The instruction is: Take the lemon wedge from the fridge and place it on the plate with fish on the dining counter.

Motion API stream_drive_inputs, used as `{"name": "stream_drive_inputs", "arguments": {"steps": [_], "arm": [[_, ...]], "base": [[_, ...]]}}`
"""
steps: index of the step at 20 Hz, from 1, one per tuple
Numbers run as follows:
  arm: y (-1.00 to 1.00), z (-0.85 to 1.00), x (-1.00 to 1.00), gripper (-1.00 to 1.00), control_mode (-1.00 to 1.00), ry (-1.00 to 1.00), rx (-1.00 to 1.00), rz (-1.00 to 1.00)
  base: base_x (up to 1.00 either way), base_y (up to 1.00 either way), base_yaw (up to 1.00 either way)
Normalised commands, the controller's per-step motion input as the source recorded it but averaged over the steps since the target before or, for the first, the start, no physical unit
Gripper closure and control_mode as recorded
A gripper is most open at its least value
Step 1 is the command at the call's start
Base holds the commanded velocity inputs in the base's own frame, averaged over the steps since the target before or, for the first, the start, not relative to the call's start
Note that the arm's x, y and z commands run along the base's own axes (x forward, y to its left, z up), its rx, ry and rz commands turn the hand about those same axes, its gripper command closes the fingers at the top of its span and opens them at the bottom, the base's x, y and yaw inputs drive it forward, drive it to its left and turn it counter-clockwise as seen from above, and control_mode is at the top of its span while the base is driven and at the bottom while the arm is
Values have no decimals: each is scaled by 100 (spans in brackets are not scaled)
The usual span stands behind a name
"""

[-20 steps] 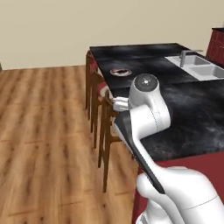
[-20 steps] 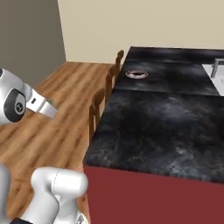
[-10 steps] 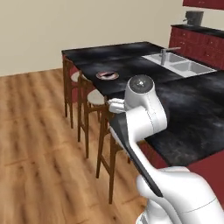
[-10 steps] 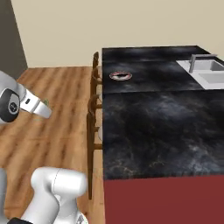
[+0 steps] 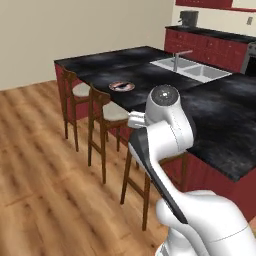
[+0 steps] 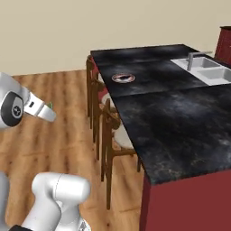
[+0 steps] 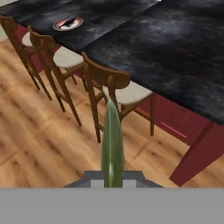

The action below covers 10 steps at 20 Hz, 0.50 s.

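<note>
A thin green-yellow lemon wedge stands edge-on between my gripper's jaws, which are shut on it. In the right base view the gripper is held out over the wooden floor, left of the stools, with a green tip of the wedge showing. The plate with fish lies on the dining counter near its stool-side edge, well ahead of the gripper. The fridge is out of view.
Three wooden stools with pale seats stand along the counter's near side, between me and the plate. A sink with a tap is set in the counter. Red wall cabinets stand behind. Wooden floor lies open to the left.
The whole picture has shifted in both base views: the base has driven and turned, and the counter and stools now show from a different angle. The arm keeps its pose.
</note>
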Motion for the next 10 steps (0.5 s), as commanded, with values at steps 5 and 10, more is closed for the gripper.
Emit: {"name": "stream_drive_inputs", "arguments": {"steps": [5, 10], "arm": [[0, 0, 0, 100, 100, 0, 0, 0], [0, 0, 0, 100, 100, 0, 0, 0]], "base": [[95, 100, -40], [94, 100, -45]]}}
